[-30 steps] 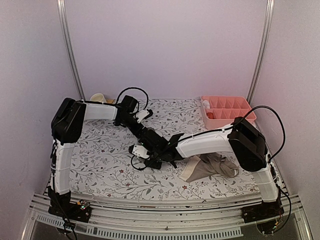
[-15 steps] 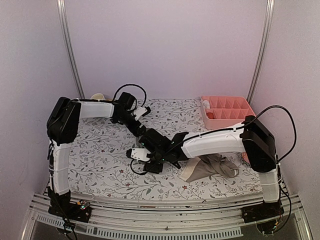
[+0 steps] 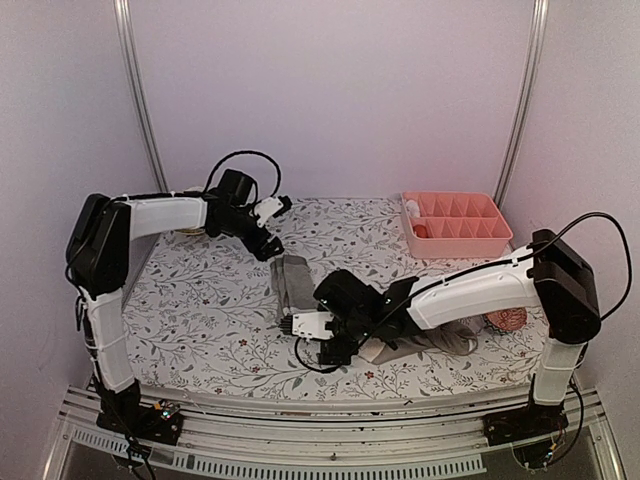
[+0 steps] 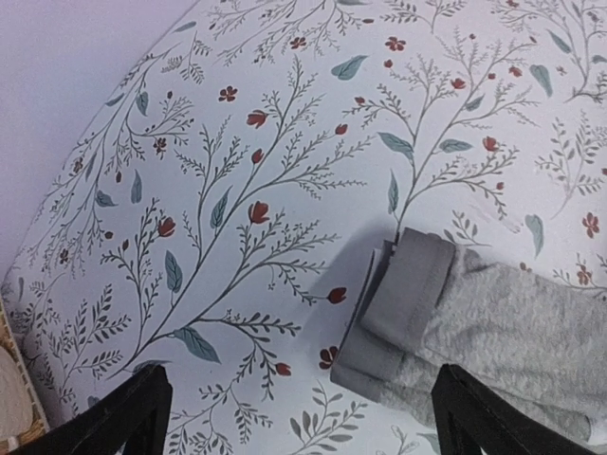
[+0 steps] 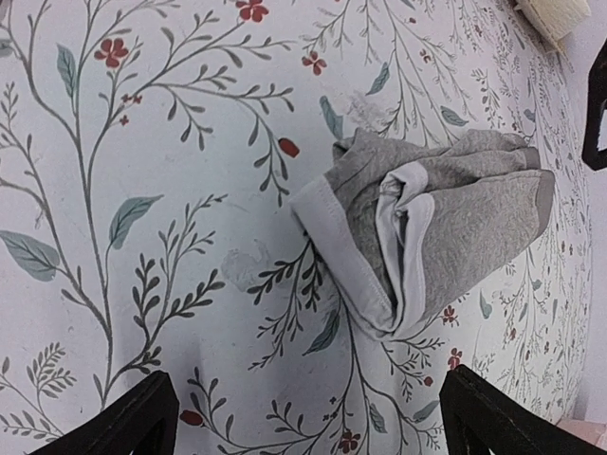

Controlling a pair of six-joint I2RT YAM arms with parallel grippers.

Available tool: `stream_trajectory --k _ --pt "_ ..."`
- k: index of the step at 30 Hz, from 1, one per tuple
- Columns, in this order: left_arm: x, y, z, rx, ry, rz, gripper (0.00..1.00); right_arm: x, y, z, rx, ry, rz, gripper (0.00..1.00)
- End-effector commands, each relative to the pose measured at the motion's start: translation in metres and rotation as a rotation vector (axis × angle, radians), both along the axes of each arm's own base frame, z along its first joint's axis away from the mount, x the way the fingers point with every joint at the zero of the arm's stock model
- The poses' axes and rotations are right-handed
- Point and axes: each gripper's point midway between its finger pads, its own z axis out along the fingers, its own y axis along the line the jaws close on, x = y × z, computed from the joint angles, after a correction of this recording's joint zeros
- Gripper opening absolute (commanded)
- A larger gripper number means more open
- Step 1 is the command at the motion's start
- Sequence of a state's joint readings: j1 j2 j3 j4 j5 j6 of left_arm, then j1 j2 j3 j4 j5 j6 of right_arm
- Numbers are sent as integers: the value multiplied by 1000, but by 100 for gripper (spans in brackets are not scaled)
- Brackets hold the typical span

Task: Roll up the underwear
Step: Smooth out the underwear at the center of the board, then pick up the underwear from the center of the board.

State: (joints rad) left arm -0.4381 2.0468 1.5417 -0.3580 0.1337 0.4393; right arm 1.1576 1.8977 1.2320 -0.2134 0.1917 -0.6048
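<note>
From above alone, taupe underwear [image 3: 455, 338] (crumpled) shows.

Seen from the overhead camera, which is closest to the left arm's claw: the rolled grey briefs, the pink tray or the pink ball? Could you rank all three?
1. The rolled grey briefs are nearest, mid-table, just to the near side of the left gripper.
2. The pink divided tray is next, at the back right.
3. The pink ball is farthest, on the far right and nearer the front.
</note>
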Motion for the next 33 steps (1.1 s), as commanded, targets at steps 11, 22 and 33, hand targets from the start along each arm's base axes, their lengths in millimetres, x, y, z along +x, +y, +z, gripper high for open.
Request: stream_trajectory --k 11,22,33 --pt "-174 -27 38 75 -502 -725 98 -11 -17 89 321 -15 -72 99" --pt "-212 -48 -21 202 -475 -856 98 -6 -73 146 561 -56 -216 99" --pt "-218 -51 -65 332 -472 -853 96 0 -78 143 560 -62 -250 99"
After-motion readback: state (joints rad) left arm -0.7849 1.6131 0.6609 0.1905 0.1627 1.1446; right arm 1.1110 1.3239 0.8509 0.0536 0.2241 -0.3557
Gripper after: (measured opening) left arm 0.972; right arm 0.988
